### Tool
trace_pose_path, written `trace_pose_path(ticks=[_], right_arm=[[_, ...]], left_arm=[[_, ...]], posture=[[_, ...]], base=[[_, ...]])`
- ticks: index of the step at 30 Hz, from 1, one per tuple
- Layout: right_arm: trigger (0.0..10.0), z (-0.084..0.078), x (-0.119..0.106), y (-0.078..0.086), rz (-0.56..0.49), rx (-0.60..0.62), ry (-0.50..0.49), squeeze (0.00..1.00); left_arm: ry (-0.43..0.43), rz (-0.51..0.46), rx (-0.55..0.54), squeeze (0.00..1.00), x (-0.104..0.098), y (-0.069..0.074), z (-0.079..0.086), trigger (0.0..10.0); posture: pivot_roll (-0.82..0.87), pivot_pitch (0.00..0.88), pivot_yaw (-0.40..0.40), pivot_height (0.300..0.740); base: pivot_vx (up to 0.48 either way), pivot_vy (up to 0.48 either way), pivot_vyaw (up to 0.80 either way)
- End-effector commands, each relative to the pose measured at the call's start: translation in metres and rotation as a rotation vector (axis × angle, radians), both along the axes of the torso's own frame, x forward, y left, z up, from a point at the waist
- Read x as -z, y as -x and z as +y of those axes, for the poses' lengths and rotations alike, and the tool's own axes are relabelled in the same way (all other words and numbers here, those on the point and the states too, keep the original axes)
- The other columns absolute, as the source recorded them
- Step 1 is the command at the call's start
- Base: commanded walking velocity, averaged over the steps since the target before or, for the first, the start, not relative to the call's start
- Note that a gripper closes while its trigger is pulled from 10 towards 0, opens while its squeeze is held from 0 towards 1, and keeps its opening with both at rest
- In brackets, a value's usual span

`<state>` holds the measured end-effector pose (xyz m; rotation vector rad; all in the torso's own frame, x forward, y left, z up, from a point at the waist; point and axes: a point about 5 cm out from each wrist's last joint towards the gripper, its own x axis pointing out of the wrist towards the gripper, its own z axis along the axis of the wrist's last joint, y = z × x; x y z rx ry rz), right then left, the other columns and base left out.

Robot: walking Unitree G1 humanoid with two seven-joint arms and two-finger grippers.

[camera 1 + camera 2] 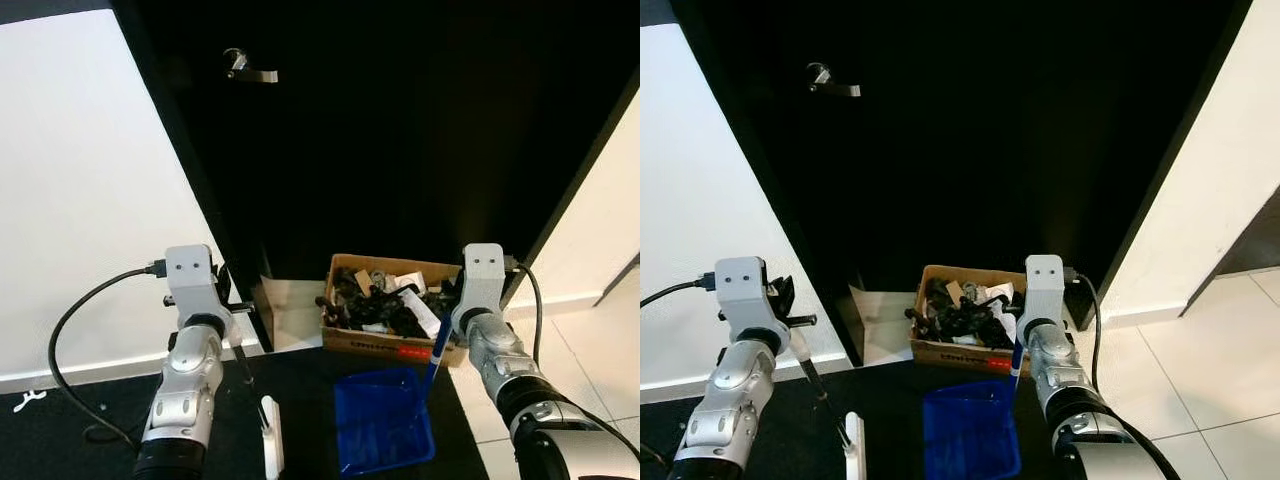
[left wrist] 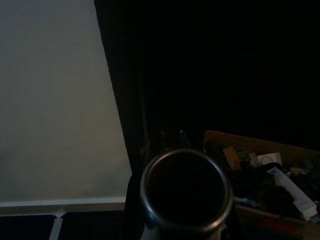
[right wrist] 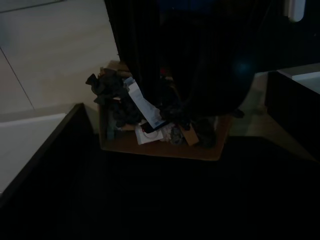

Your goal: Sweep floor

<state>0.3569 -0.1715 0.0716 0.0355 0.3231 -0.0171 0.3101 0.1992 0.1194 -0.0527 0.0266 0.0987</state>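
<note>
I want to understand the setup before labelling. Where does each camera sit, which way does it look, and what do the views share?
Left eye view: on the head, looking forward and down at the dark door, the cardboard box and the blue dustpan; both silver arms show.
Right eye view: beside it, same scene; the right arm holds the dustpan handle.
Left wrist view: on the left wrist, facing the white wall and the box; a round dark tube stands close before the lens.
Right wrist view: on the right wrist, very dark, facing the box.
Shared: all four see the box.
</note>
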Motion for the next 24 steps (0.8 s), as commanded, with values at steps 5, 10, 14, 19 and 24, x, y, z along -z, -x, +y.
trace_pose_path(ticks=[5,10,14,19,24], right_arm=[[10.0,0.003,0.04,0.026,0.199,-0.008,-0.017,0.0],[10.0,0.005,0.036,0.023,0.165,-0.001,-0.013,1.0],[10.0,0.005,0.034,0.022,0.147,0.0,-0.011,1.0],[10.0,0.005,0.026,0.019,0.076,-0.044,0.042,0.0],[10.0,0.002,0.026,0.021,0.056,-0.044,0.054,0.0]], left_arm=[[-0.001,0.003,0.005,0.0,0.0,-0.003,-0.003,10.0],[0.0,0.0,0.007,0.0,-0.001,-0.005,-0.004,10.0],[0.002,-0.001,0.008,0.0,-0.001,-0.005,-0.005,10.0],[0.006,-0.001,0.006,0.0,0.0,-0.006,-0.006,10.0],[0.009,0.0,0.008,0.0,0.0,-0.007,-0.007,10.0]], posture=[[0.08,0.124,0.077,0.74],[0.07,0.124,0.078,0.74],[0.08,0.123,0.078,0.74],[0.07,0.12,0.075,0.74],[0.06,0.116,0.074,0.74]], base=[[0.0,0.0,0.0],[0.0,0.0,0.0],[0.0,0.0,0.0],[0.0,0.0,0.0],[0.0,0.0,0.0]])
